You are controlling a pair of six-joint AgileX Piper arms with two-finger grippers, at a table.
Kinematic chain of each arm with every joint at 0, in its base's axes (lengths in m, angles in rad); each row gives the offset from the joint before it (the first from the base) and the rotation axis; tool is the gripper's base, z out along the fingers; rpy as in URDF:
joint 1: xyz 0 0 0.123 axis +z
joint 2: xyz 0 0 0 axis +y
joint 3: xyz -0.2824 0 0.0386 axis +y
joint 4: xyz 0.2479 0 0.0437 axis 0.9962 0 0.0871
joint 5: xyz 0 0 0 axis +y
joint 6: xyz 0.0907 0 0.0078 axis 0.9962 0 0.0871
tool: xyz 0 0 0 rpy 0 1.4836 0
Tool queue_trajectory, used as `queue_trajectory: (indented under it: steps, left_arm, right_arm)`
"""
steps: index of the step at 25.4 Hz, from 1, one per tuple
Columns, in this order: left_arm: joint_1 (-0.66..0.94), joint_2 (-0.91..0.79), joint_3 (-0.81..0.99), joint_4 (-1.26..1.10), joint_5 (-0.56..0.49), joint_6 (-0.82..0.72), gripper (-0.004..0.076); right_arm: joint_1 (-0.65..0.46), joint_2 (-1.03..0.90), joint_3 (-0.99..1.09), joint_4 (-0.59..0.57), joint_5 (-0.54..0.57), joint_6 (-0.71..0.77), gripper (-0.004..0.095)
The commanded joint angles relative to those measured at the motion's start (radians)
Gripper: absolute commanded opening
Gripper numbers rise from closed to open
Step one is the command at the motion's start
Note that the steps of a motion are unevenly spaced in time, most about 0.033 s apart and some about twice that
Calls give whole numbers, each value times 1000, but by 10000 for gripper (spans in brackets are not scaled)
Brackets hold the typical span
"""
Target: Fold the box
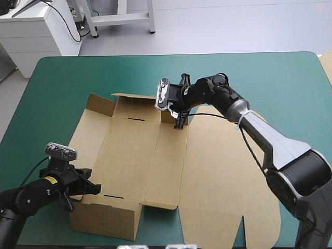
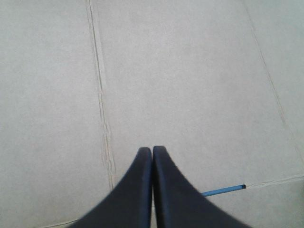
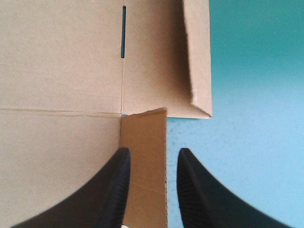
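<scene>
Nearest the robot, the left gripper (image 1: pixel 88 188) sits at the near-left corner of the box (image 1: pixel 155 155), just above the top of the near wall (image 1: pixel 104 220), which stands upright along the near edge of the table (image 1: pixel 67 78). Its black fingers are pressed together into a single point. In its wrist view they lie over plain brown board marked by long creases, and no sheet shows between them, though the thin seam where they meet is too narrow to be sure. Just beside the fingertips a short slot (image 2: pixel 223 191) in the board lets the teal-green cover show through. The box lies across the middle of the table, partly set up. Its floor is flat, and a wide lid panel (image 1: pixel 223 176) spreads flat toward the near-right. Farther back, the far wall (image 1: pixel 136 106) is raised, with a second narrow slot (image 1: pixel 137 120) along its foot and a small end piece angled up at its left. At the right end of that wall the right gripper (image 1: pixel 179 123) points down at the corner. Its fingers stand moderately apart and are not clamped. Between them stands a small corner flap (image 3: pixel 145 142), whose free edge lies nearer the finger on the bare-cover side. Beyond the flap the end of the far wall rises, with bare teal-green cover beside it.
</scene>
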Motion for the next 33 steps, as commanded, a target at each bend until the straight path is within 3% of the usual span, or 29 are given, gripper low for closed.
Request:
queue_trajectory:
  steps: [1, 5, 9, 12, 18, 20, 22, 26, 33]
  left_arm:
    - [1, -2, -29, -29, -38, -6, -8]
    - [1, -2, -29, -29, -38, -4, -8]
    - [1, -2, -29, -29, -42, -4, -8]
    - [1, -2, -29, -29, -43, -4, -8]
    - [1, -2, -29, -29, -64, -4, -8]
    - [1, -2, -29, -29, -117, -4, -8]
    - [1, 0, -29, -29, -135, -6, -8]
    - [1, 25, -43, -31, -145, -84, -8]
    - [1, 146, -196, 42, -127, -118, -8]
  right_arm:
    - [2, -64, -37, -14, -43, 12, 377]
    - [0, -93, -37, -74, -40, 119, 375]
    - [-17, -144, -37, -298, 0, 324, 368]
    - [-56, -180, -37, -356, 60, 429, 301]
    - [-226, -276, -33, -356, 193, 627, -19]
    - [-317, -333, -31, -340, 306, 725, -20]
    - [-393, -396, -11, -286, 376, 727, -19]
    - [-515, -541, 69, -128, 390, 727, -21]
    - [-529, -614, 126, -125, 395, 737, -20]
